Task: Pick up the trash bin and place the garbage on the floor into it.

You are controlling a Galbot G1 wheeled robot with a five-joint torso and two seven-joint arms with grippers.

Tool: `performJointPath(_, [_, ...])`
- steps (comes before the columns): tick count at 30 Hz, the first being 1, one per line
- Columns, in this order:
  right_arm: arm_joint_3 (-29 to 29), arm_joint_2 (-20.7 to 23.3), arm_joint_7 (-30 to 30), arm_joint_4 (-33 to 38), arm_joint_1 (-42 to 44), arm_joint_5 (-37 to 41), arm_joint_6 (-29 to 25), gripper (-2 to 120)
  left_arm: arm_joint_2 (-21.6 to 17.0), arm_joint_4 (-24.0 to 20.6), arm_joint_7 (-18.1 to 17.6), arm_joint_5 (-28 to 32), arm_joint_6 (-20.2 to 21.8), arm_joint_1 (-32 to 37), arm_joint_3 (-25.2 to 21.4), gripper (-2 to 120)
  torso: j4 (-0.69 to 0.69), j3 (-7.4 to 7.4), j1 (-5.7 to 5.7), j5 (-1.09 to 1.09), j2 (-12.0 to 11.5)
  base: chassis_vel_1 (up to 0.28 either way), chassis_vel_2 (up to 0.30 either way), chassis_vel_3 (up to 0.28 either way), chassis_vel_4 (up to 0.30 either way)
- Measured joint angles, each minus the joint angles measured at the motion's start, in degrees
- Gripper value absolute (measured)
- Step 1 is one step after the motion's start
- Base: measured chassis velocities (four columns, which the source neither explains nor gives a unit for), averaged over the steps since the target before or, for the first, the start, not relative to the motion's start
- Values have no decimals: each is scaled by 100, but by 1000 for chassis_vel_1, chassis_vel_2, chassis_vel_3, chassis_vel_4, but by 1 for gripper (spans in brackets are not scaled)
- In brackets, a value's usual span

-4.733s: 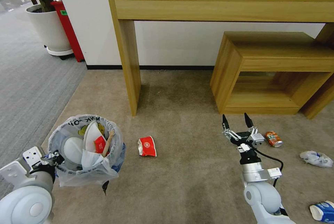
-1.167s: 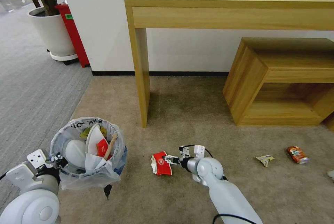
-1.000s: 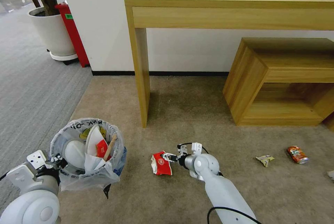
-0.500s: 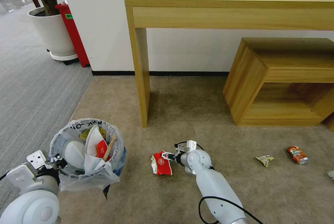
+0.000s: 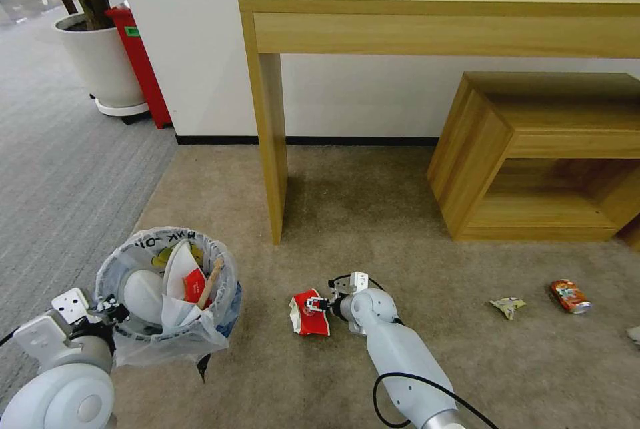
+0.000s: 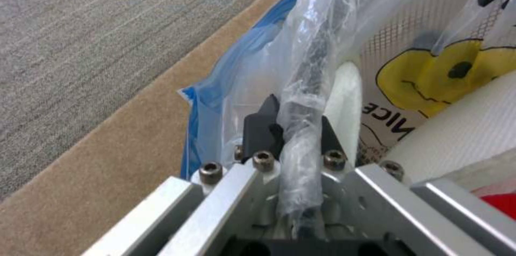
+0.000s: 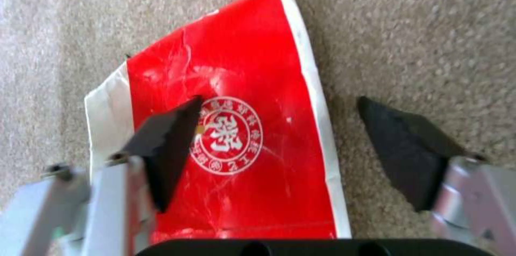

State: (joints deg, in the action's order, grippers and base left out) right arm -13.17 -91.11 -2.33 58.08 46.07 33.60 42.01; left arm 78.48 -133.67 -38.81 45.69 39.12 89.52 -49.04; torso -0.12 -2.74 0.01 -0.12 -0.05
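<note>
Our right tool (image 5: 315, 304) has crept in from beside the red wrapper (image 5: 307, 313) and now sits right over its edge on the floor (image 5: 373, 215), fingers (image 7: 167, 147) spread wide astride it, nothing pinched yet. Left tool (image 6: 293, 127) is clamped on the trash bin (image 5: 167, 295) rim, held up at our left. Looks like the grab comes next.

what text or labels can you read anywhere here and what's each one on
"NICE": printed on the yellow-patterned clear bag lining the trash bin, which the left claw grips by its bag rim.
Black lettering on the bag rim: partial, upside down, not readable.
Round white seal on the red wrapper, under the open right claw: Chinese characters, too blurred to read.
Green label on the red cabinet: too small.
</note>
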Motion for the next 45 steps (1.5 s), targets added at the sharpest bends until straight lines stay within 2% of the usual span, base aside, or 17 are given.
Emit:
performJointPath(2, [-19,-10,47,-55,-5,-58,-37,61,10,0,1,-3,-2,1,11,1,0,0,0,0,0,0,0,0,0])
performJointPath(4, [-23,-13,60,-66,-6,-70,-48,60,13,0,1,-5,-3,3,16,1,0,1,0,0,0,0,0,0,0])
performJointPath(6, [-29,-20,120,-93,-6,-132,-93,47,23,4,3,-25,-8,8,35,1,0,1,0,1,0,0,0,0,0])
performJointPath(8, [-28,-19,128,-92,-3,-144,-102,45,24,6,3,-31,-9,8,38,1,1,1,0,1,0,0,0,0,0])
performJointPath(10, [-17,1,129,-41,32,-187,-154,33,28,12,3,-47,-12,3,55,1,0,1,0,0,0,0,0,0,0])
performJointPath(12, [-15,2,129,-37,35,-190,-159,32,28,12,3,-48,-11,2,56,1,0,1,0,0,0,0,0,0,0])
performJointPath(13, [-2,20,131,21,58,-199,-207,23,34,14,3,-60,-14,-4,77,1,-1,1,0,0,0,0,0,0,0])
performJointPath(14, [-2,20,131,21,58,-199,-207,23,34,14,3,-60,-14,-4,77,1,-1,1,0,0,0,0,0,0,0])
performJointPath(17, [15,57,167,112,105,-209,-313,10,52,14,3,-92,-15,-3,119,1,0,0,0,0,0,0,0,0,0])
performJointPath(20, [19,93,186,191,150,-225,-388,7,56,16,3,-99,-16,-10,129,1,0,0,0,1,0,0,0,0,0])
performJointPath(34, [47,281,349,667,389,-207,-546,7,92,-2,-1,-145,-20,2,194,1,0,0,0,1,0,0,0,0,0])
performJointPath(36, [95,243,708,637,421,-259,-828,14,91,-12,-2,-161,-23,18,200,1,0,0,0,1,0,0,0,0,0])
performJointPath(38, [104,238,748,637,425,-262,-859,14,90,-12,-2,-162,-23,19,200,1,0,0,0,1,0,0,0,0,0])
performJointPath(40, [204,172,1038,692,474,-276,-1078,25,89,-18,-4,-167,-23,27,200,1,0,0,-1,0,0,0,0,0,0])
performJointPath(41, [204,172,1038,692,474,-276,-1078,25,89,-18,-4,-167,-23,27,200,1,0,0,-1,0,0,0,0,0,0])
performJointPath(44, [403,98,985,884,555,-286,-1089,41,78,-29,-4,-171,-24,34,197,1,0,0,0,0,0,0,0,0,0])
performJointPath(45, [403,98,985,884,555,-286,-1089,41,78,-29,-4,-171,-24,34,197,1,0,0,0,0,0,0,0,0,0])
